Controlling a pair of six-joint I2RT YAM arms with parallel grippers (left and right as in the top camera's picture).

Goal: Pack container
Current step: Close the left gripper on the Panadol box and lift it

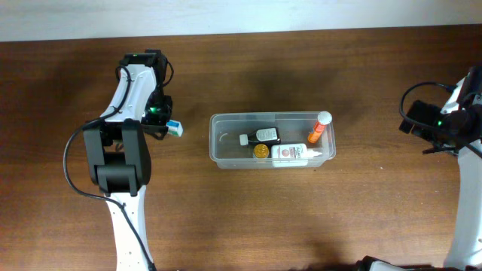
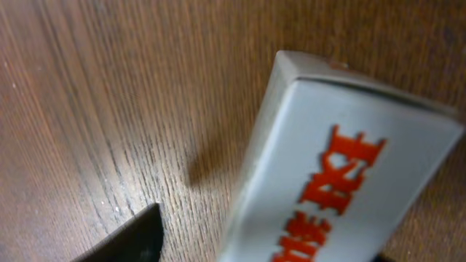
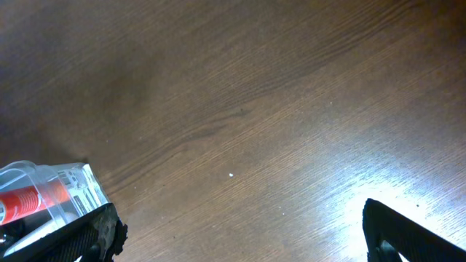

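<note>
The clear plastic container [image 1: 226, 156] stands mid-table and holds two small bottles, an orange tube [image 1: 319, 129] and a white tube [image 1: 295, 153]. Its corner also shows in the right wrist view [image 3: 69, 182]. A small white box [image 1: 175, 129] with red lettering [image 2: 342, 153] lies on the wood left of the container. My left gripper [image 1: 163, 123] is low over the box, with its fingers [image 2: 269, 240] on either side of it. A gap shows between the left finger and the box. My right gripper [image 1: 423, 128] is wide open and empty [image 3: 240, 218], far right of the container.
The dark wooden table [image 1: 361, 211] runs to a pale wall edge at the back [image 1: 301, 15]. The left arm's base and cable [image 1: 120, 173] stand at the front left, and the right arm's base [image 1: 467, 211] at the far right.
</note>
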